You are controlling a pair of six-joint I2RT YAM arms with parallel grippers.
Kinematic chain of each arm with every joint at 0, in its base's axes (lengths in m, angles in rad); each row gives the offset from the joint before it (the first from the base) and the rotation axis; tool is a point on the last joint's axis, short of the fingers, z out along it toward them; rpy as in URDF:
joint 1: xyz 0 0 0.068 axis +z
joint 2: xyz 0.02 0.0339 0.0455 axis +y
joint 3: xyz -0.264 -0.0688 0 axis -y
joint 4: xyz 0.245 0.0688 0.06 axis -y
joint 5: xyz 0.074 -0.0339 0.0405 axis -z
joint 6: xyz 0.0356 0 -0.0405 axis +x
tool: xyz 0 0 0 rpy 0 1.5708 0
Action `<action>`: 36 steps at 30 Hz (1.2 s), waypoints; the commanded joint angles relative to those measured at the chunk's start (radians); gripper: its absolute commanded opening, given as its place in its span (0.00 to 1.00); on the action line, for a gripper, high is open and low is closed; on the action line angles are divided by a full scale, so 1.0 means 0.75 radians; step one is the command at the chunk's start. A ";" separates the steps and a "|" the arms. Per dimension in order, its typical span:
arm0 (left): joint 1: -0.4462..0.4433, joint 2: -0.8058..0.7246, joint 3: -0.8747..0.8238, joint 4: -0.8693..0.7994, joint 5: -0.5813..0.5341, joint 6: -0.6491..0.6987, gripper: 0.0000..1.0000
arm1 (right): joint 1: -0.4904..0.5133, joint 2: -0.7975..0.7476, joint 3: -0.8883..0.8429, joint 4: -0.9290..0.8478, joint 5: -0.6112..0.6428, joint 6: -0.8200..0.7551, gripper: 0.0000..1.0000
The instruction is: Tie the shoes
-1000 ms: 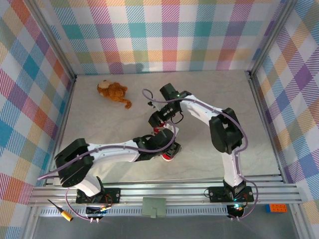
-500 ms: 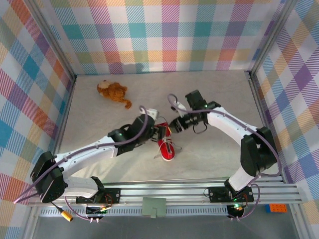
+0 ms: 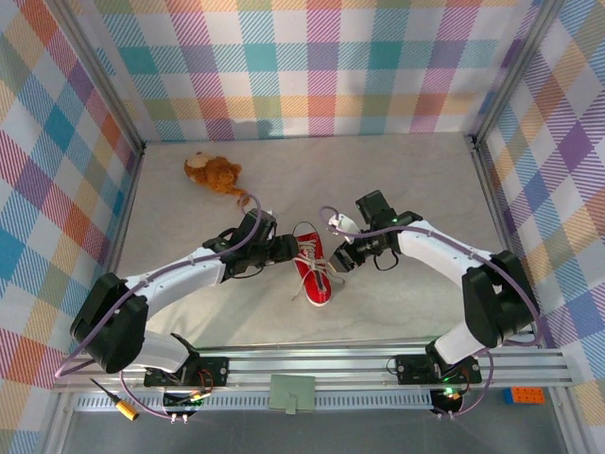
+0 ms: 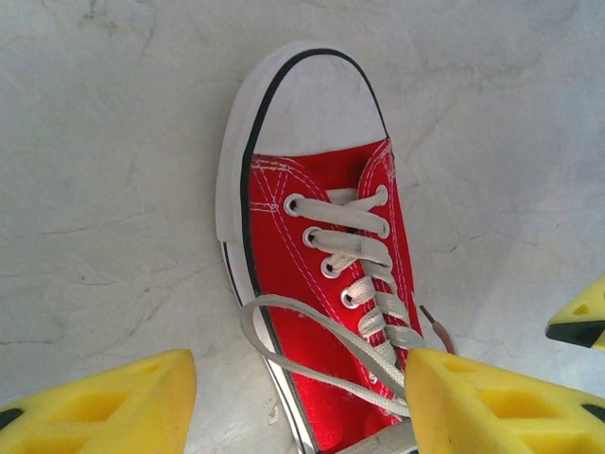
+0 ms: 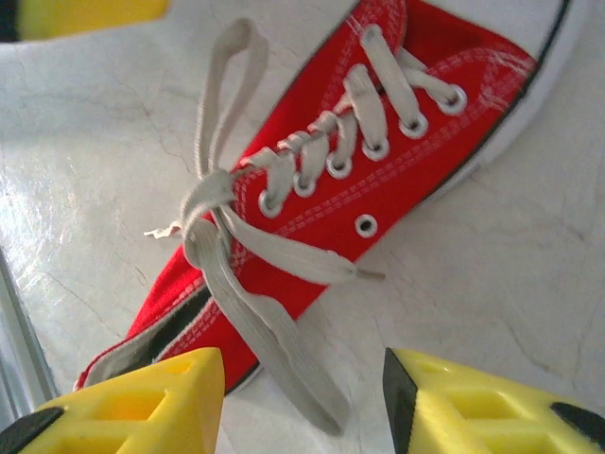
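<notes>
One red sneaker [image 4: 284, 279], heel past the left wrist view's edge.

The left arm [image 3: 184, 274] and right arm [image 3: 437, 246] stretch inward, wrists tipped down, tips facing each other. Left fingers [image 4: 113, 407] and right fingers [image 5: 473, 407] stand spread apart.

The red shoe [image 4: 293, 284] is looking like woven cloth, its white toe cap [image 4: 312, 104] is looking smooth and rubbery, the table [image 4: 113, 142] is looking matt.

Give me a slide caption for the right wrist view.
Right gripper open over the red sneaker, its white laces trailing a loop and a loose end onto the table.
</notes>
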 commanded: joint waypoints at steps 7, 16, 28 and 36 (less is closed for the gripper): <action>0.034 0.026 0.006 0.015 0.061 -0.021 0.60 | 0.069 0.199 0.160 -0.022 -0.093 -0.307 0.43; 0.050 0.019 -0.006 -0.017 0.054 -0.003 0.60 | 0.089 0.319 0.236 -0.083 -0.072 -0.388 0.35; 0.091 0.015 -0.006 -0.026 0.068 -0.007 0.60 | 0.089 0.288 0.303 -0.172 0.084 -0.506 0.00; 0.097 0.008 -0.038 0.004 0.090 -0.041 0.62 | 0.088 0.323 0.331 -0.168 0.224 -0.529 0.00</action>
